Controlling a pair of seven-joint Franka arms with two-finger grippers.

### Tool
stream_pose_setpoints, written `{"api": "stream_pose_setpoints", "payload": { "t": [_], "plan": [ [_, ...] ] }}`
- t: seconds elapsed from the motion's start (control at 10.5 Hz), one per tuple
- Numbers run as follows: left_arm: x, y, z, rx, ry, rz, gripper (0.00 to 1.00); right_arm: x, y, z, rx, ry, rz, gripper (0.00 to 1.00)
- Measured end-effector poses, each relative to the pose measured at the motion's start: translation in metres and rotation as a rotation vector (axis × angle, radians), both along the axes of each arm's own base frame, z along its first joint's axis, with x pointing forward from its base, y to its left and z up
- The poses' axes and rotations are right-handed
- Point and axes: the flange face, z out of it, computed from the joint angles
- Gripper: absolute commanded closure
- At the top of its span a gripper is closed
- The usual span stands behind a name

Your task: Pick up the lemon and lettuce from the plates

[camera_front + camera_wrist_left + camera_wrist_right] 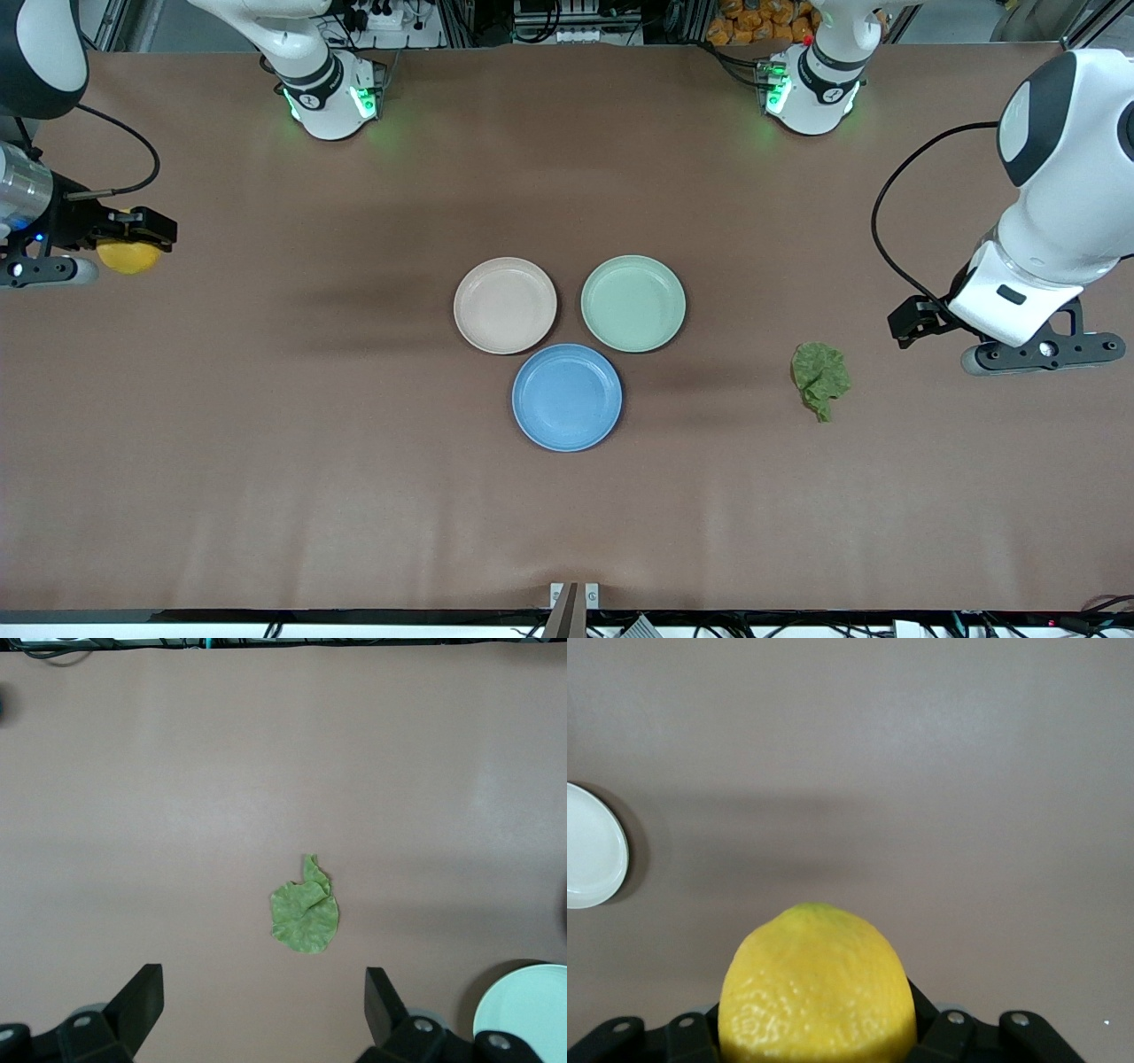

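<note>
Gripping the lemon (129, 255), the right gripper (142, 232) hangs over its table end; lettuce (820, 379) lies off the plates (505, 306) near the open left gripper (264, 1005)

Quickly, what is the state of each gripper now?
Left gripper: open, empty, above table near lettuce.
Right gripper: closed on lemon.
</note>
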Motion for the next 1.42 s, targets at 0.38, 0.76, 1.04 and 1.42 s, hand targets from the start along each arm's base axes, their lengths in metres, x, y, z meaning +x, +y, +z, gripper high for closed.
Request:
{"api": "stream_pose_setpoints", "payload": {
  "t": [0.38, 0.76, 1.04, 1.42],
  "plan": [
    [-0.001, -0.002, 0.0, -0.025, 0.006, 0.003, 0.0, 0.013, 0.0, 0.0, -0.007, -0.101, 0.0, 0.61],
    [-0.001, -0.002, 0.0, -0.026, 0.006, 0.004, 0.0, 0.031, 0.001, -0.056, -0.005, -0.105, 0.005, 0.61],
    [-0.002, -0.002, 0.004, -0.028, 0.0, 0.005, 0.0, 0.042, -0.002, -0.101, 0.004, -0.045, 0.029, 0.61],
    [-0.008, 0.003, 0.017, -0.022, -0.008, 0.016, 0.0, 0.046, -0.029, -0.134, 0.019, -0.021, 0.067, 0.61]
  ]
}}
